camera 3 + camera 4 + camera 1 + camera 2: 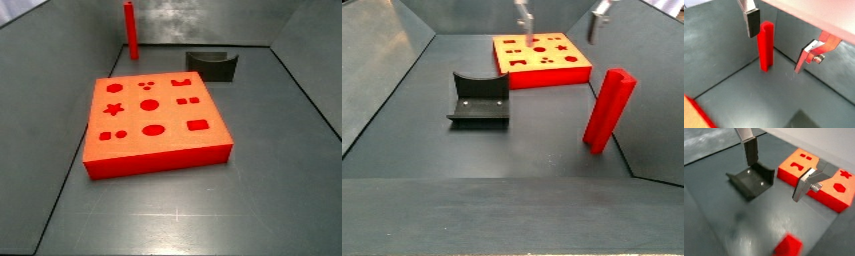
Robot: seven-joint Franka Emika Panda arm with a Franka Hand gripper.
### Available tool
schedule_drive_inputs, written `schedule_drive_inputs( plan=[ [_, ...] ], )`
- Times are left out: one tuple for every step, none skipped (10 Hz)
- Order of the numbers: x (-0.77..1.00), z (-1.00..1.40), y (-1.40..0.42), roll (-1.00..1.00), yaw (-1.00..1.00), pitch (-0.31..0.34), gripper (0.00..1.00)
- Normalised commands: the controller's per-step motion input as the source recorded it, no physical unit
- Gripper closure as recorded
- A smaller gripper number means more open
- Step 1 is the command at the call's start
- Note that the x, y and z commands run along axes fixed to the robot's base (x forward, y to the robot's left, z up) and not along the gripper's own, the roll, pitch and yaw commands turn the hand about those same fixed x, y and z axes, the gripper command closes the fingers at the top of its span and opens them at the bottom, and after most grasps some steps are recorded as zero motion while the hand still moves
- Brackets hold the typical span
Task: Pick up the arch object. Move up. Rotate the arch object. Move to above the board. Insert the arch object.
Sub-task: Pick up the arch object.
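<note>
The gripper (pixel 560 22) hung high above the floor with its fingers (pixel 750 151) spread wide and nothing between them. In a side view it sat at 12 o'clock, over the far edge of the board (pixel 543 72). The board (pixel 154 150) lay flat on the floor. The fixture (pixel 478 98) stood at the board's 7 o'clock, and the red rod (pixel 608 110) at its 5 o'clock. The arch could not be made out.
</note>
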Motion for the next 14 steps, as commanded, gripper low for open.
schedule_drive_inputs(
  plan=[
    [-0.79, -0.04, 0.6, 0.0, 0.22, -0.083, 0.0],
    [-0.85, -0.03, 0.62, 0.0, 0.17, -0.083, 0.0],
    [-0.91, -0.12, 0.57, 0.0, 0.15, -0.086, 0.0],
    [-0.96, -0.37, 0.43, 0.0, 0.15, -0.139, 0.0],
    [-0.61, -0.57, 0.02, 0.0, 0.11, -0.081, 0.0],
    [-0.29, -0.62, 0.0, 0.0, 0.06, -0.009, 0.0],
    [-0.11, -0.59, 0.0, -0.01, 0.03, 0.0, 0.0],
    [0.0, -0.44, 0.0, -0.01, 0.0, 0.03, 0.0],
    [0.0, -0.21, 0.08, -0.03, 0.0, 0.003, 0.0],
    [-0.1, 0.0, 0.0, 0.0, -0.01, -0.023, 0.0],
    [0.0, 0.0, 0.0, 0.0, 0.0, 0.0, 0.0],
    [0.0, 0.0, 0.0, 0.0, 0.0, 0.0, 1.0],
    [0.0, 0.0, 0.0, 0.0, 0.0, 0.0, 1.0],
    [0.0, 0.0, 0.0, 0.0, 0.0, 0.0, 1.0]
  ],
)
